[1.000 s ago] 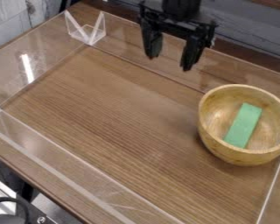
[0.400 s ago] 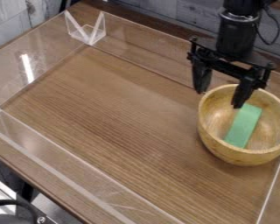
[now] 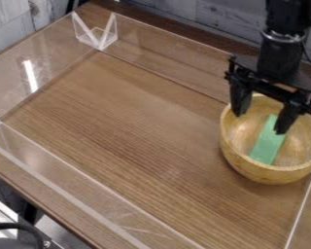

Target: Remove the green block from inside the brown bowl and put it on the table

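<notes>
The green block point(image 3: 267, 146) lies flat inside the brown bowl point(image 3: 244, 156), which sits at the right side of the table point(image 3: 132, 126). My gripper point(image 3: 266, 109) hangs open directly above the bowl's far half, its dark fingers point(image 3: 239, 95) pointing down toward the rim and the block's upper end. Nothing is held between the fingers. The block's far end is partly covered by one finger.
Low clear acrylic walls point(image 3: 28, 73) edge the tabletop, with a folded clear corner piece point(image 3: 96, 32) at the back left. The table's front right edge runs just past the bowl. The arm's black column rises at the upper right.
The open gripper has travelled from the back centre of the table to the right and down, and now hangs over the bowl. The block and bowl have not moved.
</notes>
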`<state>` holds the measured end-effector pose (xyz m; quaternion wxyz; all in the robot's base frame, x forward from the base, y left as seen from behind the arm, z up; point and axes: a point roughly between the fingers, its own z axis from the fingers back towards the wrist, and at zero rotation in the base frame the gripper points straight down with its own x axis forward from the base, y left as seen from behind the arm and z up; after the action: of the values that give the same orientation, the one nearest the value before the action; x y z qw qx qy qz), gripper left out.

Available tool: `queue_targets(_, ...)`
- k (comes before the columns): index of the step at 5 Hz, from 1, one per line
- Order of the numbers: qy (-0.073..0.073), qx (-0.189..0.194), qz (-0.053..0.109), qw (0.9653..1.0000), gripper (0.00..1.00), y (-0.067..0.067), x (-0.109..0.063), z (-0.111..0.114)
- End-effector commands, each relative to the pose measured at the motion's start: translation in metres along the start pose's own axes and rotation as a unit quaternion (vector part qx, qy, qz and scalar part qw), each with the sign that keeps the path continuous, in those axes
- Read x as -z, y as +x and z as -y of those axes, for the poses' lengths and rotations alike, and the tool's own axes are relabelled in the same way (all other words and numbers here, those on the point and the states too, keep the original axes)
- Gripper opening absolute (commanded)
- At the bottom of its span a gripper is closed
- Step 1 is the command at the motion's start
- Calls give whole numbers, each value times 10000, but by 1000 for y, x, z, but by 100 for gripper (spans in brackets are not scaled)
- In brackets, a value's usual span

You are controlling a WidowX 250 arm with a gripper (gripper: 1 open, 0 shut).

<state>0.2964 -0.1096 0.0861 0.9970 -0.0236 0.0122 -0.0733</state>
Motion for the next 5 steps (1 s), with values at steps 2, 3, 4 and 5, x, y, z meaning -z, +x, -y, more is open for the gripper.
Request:
queue_targets(2, -77, 155, 371, 9992, 100, 9, 5, 8)
queue_targets(3, -96, 193, 440, 9988, 100, 13, 11, 8)
queue_targets(4, -117, 223, 492, 9985, 100, 15, 15, 8)
queue_targets(5, -145, 242, 533, 9982, 100, 17, 18, 7)
